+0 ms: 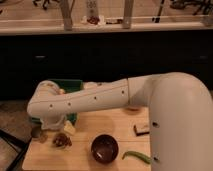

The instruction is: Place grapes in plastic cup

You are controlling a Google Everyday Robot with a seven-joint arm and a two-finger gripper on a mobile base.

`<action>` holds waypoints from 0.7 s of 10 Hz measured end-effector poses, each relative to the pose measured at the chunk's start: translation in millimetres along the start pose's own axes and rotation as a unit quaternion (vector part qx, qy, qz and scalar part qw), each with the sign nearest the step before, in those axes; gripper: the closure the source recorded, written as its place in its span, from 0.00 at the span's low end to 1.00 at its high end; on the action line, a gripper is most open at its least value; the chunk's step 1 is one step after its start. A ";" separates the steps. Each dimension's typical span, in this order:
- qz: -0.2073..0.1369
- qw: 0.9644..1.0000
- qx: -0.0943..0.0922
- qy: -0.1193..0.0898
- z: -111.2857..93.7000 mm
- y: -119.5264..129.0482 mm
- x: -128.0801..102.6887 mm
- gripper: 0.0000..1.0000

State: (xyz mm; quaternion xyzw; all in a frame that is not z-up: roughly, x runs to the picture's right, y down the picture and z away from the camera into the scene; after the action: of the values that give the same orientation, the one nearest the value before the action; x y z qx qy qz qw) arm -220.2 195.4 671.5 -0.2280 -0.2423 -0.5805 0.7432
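The scene is dimly lit in warm tones; the wooden table [107, 131] and white arm [150, 100] are lit from above, while the background is left dark. Soft blur is seen throughout. The gripper [61, 131] is shadowed beneath the arm.
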 end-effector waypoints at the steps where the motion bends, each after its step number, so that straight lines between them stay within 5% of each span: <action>1: 0.000 1.000 0.000 -0.002 1.3 -1.0 -0.2 0.20; 7: -0.004 1.000 -0.007 -0.014 9.6 -5.6 1.2 0.20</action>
State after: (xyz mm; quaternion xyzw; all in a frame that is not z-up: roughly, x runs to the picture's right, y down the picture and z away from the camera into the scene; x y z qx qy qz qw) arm -226.3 199.2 680.1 -0.2404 -0.2495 -0.5818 0.7359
